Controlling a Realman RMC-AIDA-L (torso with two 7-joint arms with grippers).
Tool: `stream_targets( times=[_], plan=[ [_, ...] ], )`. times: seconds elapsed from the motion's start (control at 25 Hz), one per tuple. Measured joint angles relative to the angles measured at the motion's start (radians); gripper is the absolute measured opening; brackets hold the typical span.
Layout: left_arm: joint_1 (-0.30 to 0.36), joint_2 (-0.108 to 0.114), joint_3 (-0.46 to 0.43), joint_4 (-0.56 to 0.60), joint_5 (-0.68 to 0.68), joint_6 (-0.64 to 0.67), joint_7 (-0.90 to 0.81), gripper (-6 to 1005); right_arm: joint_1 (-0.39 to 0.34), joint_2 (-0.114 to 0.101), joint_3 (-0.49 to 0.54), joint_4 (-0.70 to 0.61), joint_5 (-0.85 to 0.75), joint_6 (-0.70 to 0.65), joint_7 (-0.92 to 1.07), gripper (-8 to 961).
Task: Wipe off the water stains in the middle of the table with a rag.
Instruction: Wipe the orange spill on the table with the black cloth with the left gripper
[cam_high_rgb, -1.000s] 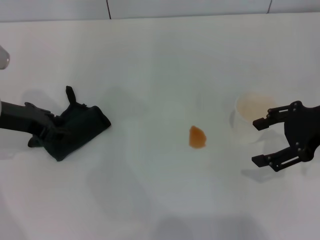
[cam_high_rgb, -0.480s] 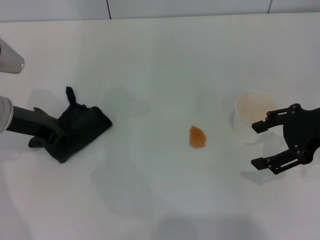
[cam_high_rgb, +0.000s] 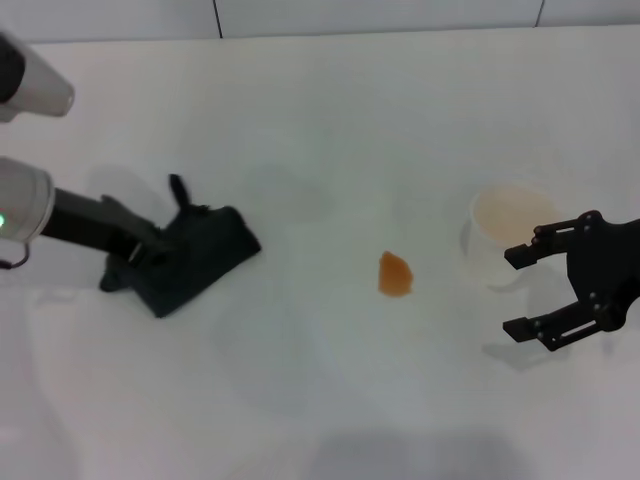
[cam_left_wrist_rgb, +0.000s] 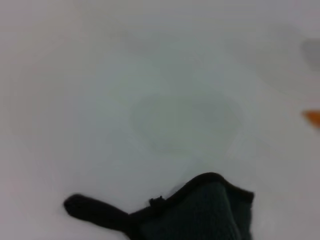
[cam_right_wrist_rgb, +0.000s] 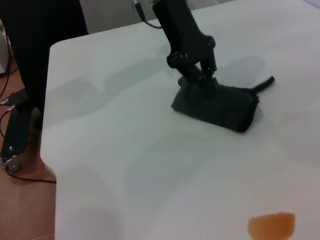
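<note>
A dark rag (cam_high_rgb: 200, 258) lies on the white table (cam_high_rgb: 320, 120), left of centre. My left gripper (cam_high_rgb: 138, 264) is shut on the rag's left edge; the right wrist view shows this gripper (cam_right_wrist_rgb: 198, 76) pinching the rag (cam_right_wrist_rgb: 220, 106) from above. The water stains (cam_high_rgb: 394, 274) are one small orange-brown blot in the middle, well to the right of the rag and apart from it. The left wrist view has the rag (cam_left_wrist_rgb: 200, 215) close up and the blot (cam_left_wrist_rgb: 313, 117) at the picture's edge. My right gripper (cam_high_rgb: 512, 290) hovers open at the far right, holding nothing.
A white cup (cam_high_rgb: 508, 232) with an orange-tinted inside stands just behind the right gripper's upper finger. In the right wrist view the table edge (cam_right_wrist_rgb: 47, 150) drops off to a floor with cables.
My left gripper has dragged the rag to the right, closer to the blot. The right gripper has stayed almost where it was, still open.
</note>
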Motion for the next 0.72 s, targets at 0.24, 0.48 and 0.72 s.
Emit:
stream_targets(
  times=[0.24, 0.48, 0.72],
  plan=[
    [-0.093, -0.001, 0.017, -0.014, -0.025, 0.026, -0.033, 82, -0.012, 0.001, 0.000, 0.010, 0.000, 0.018, -0.019, 846],
    [-0.214, -0.001, 0.039, -0.107, -0.033, 0.001, -0.067, 82, -0.012, 0.002, 0.006, 0.053, 0.013, 0.031, -0.059, 845],
    [-0.298, -0.005, 0.143, -0.199, -0.041, -0.084, -0.110, 82, -0.008, 0.002, 0.000, 0.066, 0.020, 0.036, -0.074, 845]
  ],
)
